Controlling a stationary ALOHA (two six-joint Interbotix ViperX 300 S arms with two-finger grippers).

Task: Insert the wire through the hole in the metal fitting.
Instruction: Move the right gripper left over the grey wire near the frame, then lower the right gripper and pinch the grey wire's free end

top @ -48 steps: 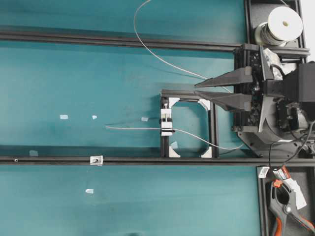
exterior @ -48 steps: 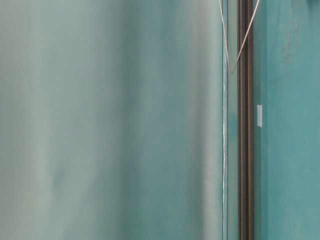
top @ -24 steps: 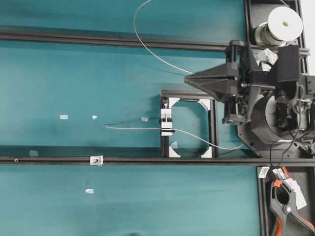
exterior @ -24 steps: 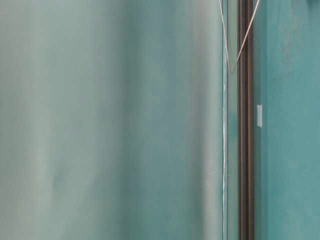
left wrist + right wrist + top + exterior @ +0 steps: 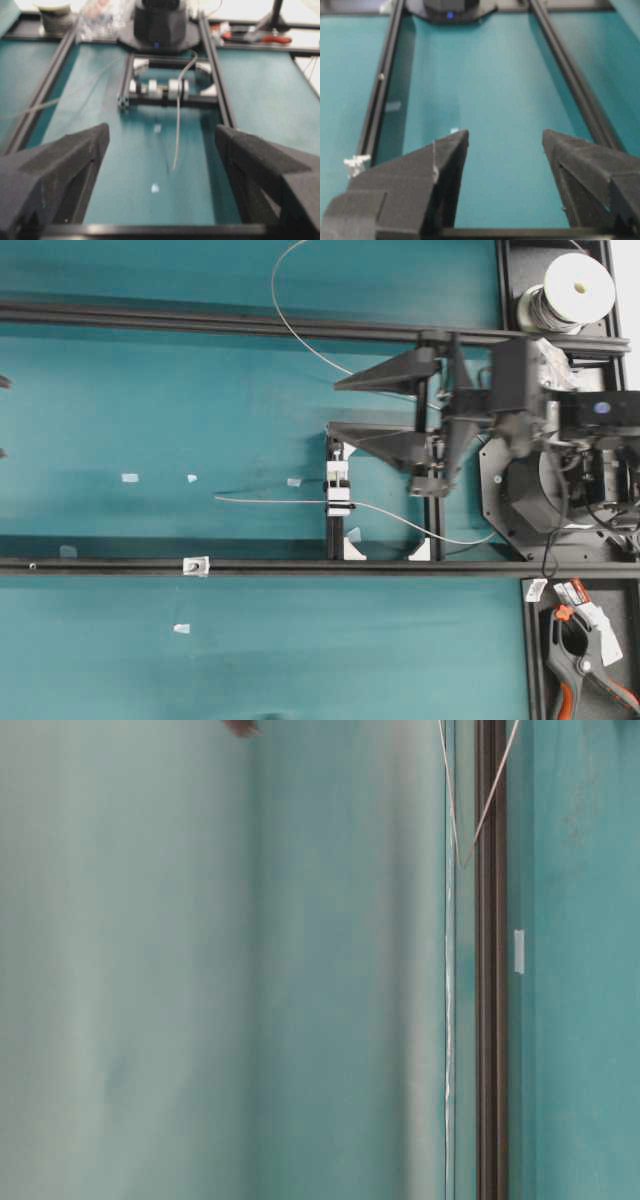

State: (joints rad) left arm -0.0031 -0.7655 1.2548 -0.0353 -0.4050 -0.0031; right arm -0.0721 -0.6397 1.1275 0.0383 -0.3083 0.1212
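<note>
Nothing legible here, tbh. The only tag is the red-and-white one by the orange clamp, and it's too small to read.

The wire comes off the spool, loops around wide and passes through the white-and-black block on the square frame. Its free end sticks out left of the block, straight over the bench. The fitting sits on the lower rail, down-left of that end and well apart from it, so the wire isn't through it. A few tape scraps lie on the bench, none of them between the two.

My right gripper reaches in from the right and points left, with the jaws spread wide and nothing in them. One finger lies by the upper rail, the other over the frame's top bar, above the block and not touching the wire.

My left gripper is just as wide and empty. Overhead it barely shows at the left edge. From its wrist camera the wire end points straight at me, between the fingers and well ahead of them.
</note>
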